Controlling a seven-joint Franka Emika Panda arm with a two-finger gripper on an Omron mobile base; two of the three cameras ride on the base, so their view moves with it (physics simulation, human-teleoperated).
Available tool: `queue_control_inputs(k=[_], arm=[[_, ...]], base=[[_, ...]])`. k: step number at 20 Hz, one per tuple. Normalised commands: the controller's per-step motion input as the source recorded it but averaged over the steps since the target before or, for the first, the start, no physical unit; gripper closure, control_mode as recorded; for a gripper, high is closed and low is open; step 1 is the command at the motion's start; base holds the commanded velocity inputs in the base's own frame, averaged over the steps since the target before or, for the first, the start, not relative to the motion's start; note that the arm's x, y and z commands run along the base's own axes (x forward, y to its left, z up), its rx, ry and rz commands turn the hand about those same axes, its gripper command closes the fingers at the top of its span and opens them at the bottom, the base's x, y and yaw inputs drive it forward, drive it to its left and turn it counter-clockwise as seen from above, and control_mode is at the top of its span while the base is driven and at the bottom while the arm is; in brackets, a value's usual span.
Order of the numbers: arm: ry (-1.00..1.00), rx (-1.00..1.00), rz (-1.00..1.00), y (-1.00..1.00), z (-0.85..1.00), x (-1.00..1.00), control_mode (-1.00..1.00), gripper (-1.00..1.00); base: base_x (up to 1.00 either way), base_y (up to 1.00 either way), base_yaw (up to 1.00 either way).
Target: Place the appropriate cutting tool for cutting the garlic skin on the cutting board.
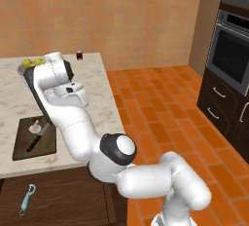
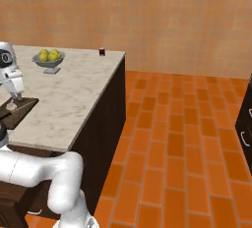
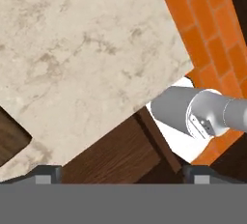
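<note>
- Knife (image 1: 38, 138), slim with a silver blade and black handle, lies slantwise on the cutting board (image 1: 23, 149), handle toward the near edge, blade tip reaching up beside the garlic (image 1: 35, 126).
- Garlic sits on the far part of the dark brown board; in the right base view it shows as a pale bulb (image 2: 11, 105) on the board (image 2: 22, 110).
- The board rests on the marble counter (image 1: 97, 93), near its front edge.
- In the hand view the gripper (image 3: 123, 172) looks down over the counter's corner (image 3: 96, 63); its two dark fingertips (image 3: 47, 172) stand wide apart with nothing between them.
- A bowl of yellow-green fruits (image 2: 49, 57) and a small dark red cup (image 2: 102, 51) stand at the far side of the counter.
- A light-blue-handled peeler (image 1: 27, 199) lies in the open drawer below the counter.
</note>
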Motion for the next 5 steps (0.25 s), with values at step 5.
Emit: queue_control_inputs(k=[5], arm=[[-0.32,0.29,0.01,-1.00,0.43,-1.00,-1.00,-1.00]], base=[[0.00,0.00,0.00]])
